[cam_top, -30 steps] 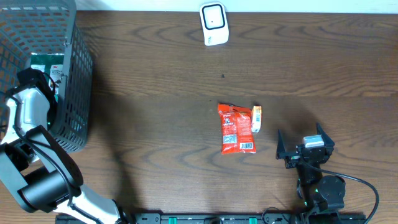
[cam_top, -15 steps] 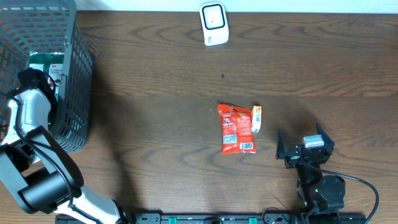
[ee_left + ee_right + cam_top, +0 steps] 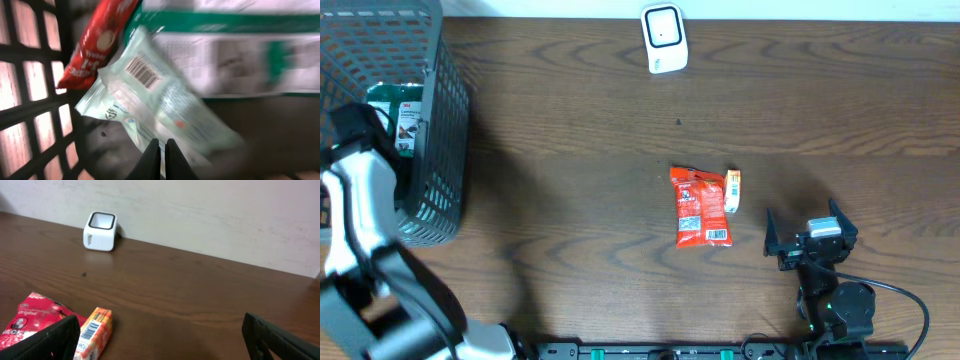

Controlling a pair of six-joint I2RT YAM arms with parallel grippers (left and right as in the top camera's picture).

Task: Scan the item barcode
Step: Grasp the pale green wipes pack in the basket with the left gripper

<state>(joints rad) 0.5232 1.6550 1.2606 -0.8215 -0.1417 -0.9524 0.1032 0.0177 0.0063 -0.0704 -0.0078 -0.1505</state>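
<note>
In the left wrist view my left gripper (image 3: pixel 161 146) is down inside the dark mesh basket (image 3: pixel 30 115), its fingers shut above the lower edge of a pale green see-through packet (image 3: pixel 165 95) with a barcode on it. A red snack pack (image 3: pixel 95 45) and a green-and-white box (image 3: pixel 235 55) lie behind it. Overhead, the left arm (image 3: pixel 360 195) reaches into the basket (image 3: pixel 440 170), hiding its fingers. The white scanner (image 3: pixel 663 38) stands at the table's far edge. My right gripper (image 3: pixel 810 240) rests open near the front, holding nothing.
A red snack bag (image 3: pixel 700 207) and a small orange box (image 3: pixel 732 190) lie mid-table, just left of the right gripper; both show in the right wrist view, the bag (image 3: pixel 30 320) and the box (image 3: pixel 92 330). The scanner (image 3: pixel 101 230) sits by the back wall.
The left gripper has shut above the pale green packet, and the left arm has shifted over the basket, blurring the wrist view. The right arm has not moved.
</note>
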